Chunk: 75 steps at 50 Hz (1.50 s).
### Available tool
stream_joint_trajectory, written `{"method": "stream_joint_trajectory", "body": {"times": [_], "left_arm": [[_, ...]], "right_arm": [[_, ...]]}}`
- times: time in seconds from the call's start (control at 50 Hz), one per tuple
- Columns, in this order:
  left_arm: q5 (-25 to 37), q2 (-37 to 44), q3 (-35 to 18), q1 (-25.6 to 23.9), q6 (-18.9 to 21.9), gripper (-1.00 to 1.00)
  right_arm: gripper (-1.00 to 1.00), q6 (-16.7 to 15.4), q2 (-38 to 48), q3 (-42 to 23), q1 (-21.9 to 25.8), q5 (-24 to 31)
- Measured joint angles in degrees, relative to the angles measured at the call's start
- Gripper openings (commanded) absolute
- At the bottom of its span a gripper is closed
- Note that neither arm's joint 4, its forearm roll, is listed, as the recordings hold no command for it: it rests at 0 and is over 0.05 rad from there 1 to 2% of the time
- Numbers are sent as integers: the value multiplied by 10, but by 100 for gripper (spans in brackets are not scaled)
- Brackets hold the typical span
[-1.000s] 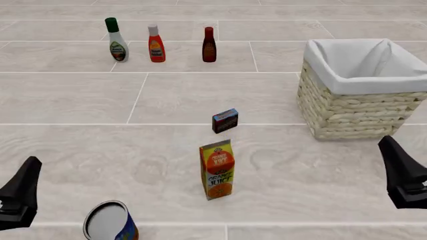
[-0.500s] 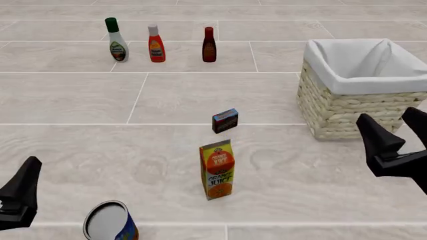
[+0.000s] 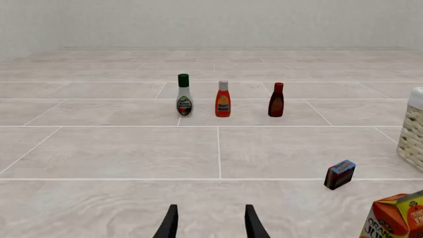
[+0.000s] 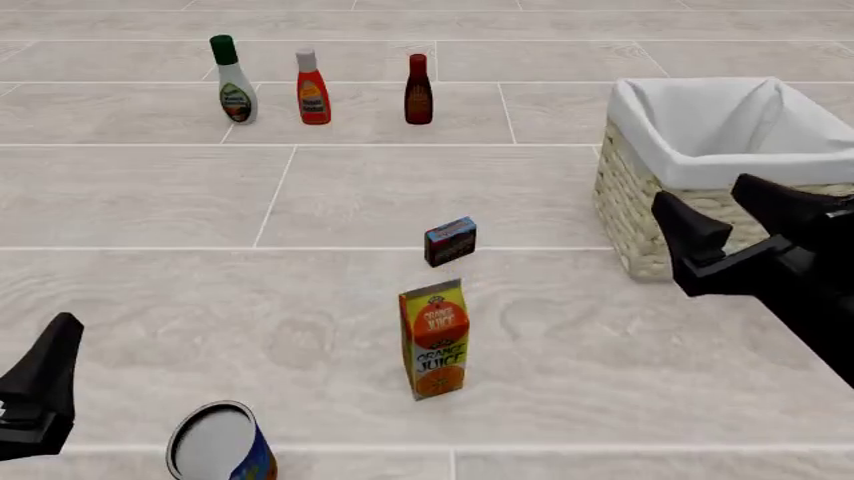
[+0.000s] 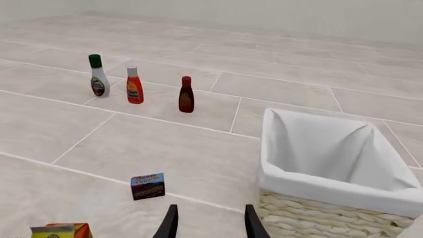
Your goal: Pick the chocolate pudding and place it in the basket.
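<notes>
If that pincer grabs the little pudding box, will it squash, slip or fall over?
The pudding looks like a stiff, flat-sided box, so it probably holds shape and gives the right pincer flat faces to grip. It is small, so likely light. It stands upright on a narrow base, so a sideways nudge might tip it; it would not roll.

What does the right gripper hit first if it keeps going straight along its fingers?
Probably bare table. The open right gripper points between the chocolate pudding and the basket; the basket's near corner sits close, but depth is unclear.
</notes>
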Motion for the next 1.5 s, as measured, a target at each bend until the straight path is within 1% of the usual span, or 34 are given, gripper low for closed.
{"method": "stream_joint_trajectory", "body": {"times": [0.3,0.8,1.32,1.5], "left_arm": [[0,0,0,0,0,100],[0,0,0,0,0,100],[0,0,0,0,0,100],[0,0,0,0,0,100]], "right_arm": [[100,-2,92,-52,34,-21],[100,8,218,-149,70,-13],[100,21,312,-254,89,30],[100,18,339,-290,96,51]]}}
